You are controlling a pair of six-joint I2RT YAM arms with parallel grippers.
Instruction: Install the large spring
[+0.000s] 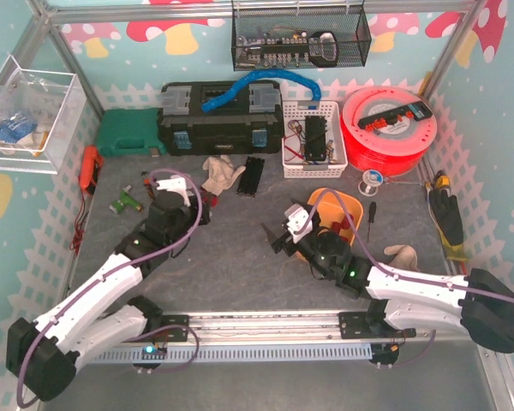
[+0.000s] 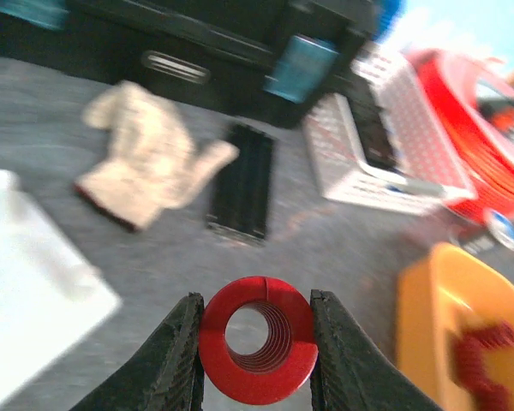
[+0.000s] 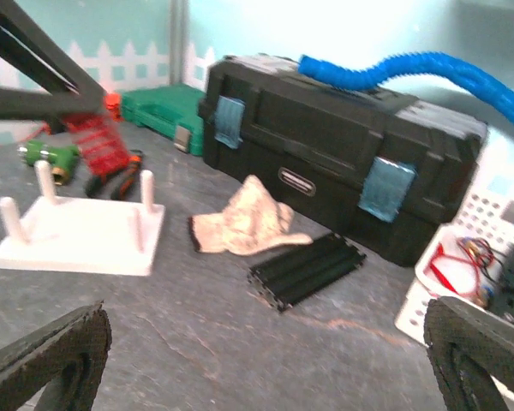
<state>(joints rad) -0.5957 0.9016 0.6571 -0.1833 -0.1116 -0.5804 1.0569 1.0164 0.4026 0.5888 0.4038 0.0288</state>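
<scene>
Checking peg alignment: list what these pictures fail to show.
Left wrist view: large spring in the left tool seen end-on, its length hidden; white peg base blurred, cut off by the left edge.
Top view: spring and base largely hidden by the left arm.
Right wrist view: spring blurred, its top behind the left tool's finger; target peg unclear.

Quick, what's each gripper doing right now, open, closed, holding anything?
Left gripper: closed on the red spring.
Right gripper: open, nothing between its fingers.
</scene>
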